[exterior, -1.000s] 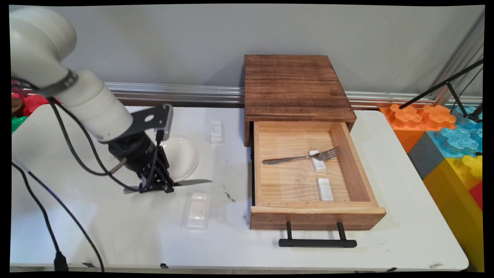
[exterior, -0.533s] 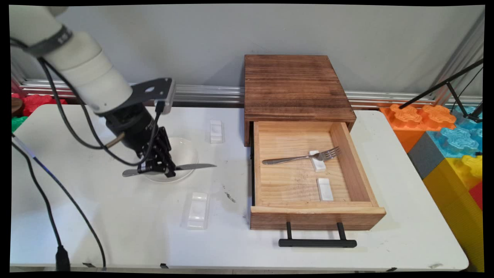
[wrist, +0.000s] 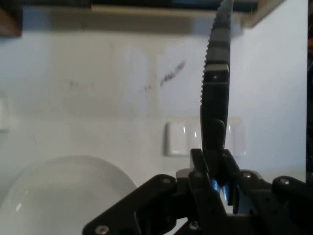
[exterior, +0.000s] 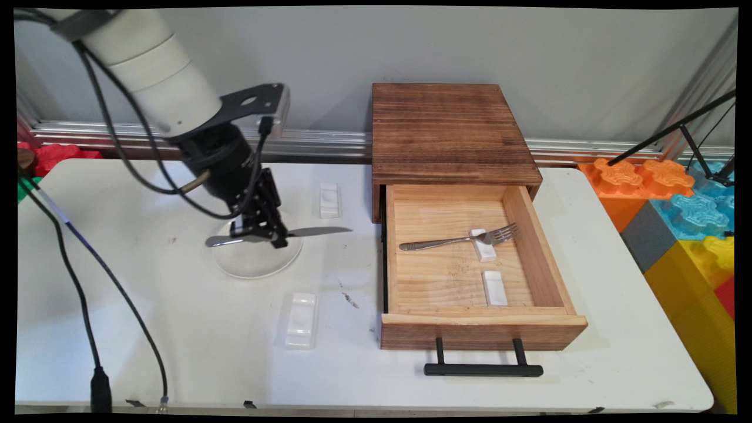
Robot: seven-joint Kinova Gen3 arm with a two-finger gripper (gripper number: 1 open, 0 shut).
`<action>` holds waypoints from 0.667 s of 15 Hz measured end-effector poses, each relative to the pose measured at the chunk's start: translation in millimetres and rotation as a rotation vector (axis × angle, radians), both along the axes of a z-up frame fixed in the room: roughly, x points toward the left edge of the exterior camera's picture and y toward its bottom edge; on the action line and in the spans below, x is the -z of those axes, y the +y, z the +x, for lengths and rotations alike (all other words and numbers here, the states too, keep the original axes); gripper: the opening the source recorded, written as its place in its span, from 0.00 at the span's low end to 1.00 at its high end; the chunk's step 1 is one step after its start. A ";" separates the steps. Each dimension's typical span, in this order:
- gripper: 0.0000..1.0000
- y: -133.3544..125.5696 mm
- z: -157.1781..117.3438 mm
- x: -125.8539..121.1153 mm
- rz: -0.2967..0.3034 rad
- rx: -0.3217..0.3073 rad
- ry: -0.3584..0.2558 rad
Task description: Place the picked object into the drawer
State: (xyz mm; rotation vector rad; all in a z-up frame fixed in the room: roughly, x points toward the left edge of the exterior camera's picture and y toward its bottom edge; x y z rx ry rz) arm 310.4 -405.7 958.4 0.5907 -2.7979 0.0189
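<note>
— What do we see left of centre in the main view?
— We see the gripper (exterior: pixel 261 232) clamped on a knife (exterior: pixel 317 231), held level in the air above a white plate (exterior: pixel 252 264), blade pointing right.

— And to the right?
— We see an open wooden drawer (exterior: pixel 531 252) holding a fork (exterior: pixel 452 240).

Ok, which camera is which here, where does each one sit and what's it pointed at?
Main view: fixed above the table's near side, looking across at the wall; shows the arm, end effector and open drawer.
Hand view: on the hand, looking along the end effector; its linkage shows.
Shared: the knife, plate, white rest.
</note>
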 end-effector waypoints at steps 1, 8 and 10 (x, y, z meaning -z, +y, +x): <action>0.00 -3.1 -6.1 -2.9 -0.004 0.002 0.007; 0.00 -27.1 -61.7 -8.3 -0.040 0.012 0.068; 0.00 -33.2 -74.8 -6.4 -0.051 0.010 0.081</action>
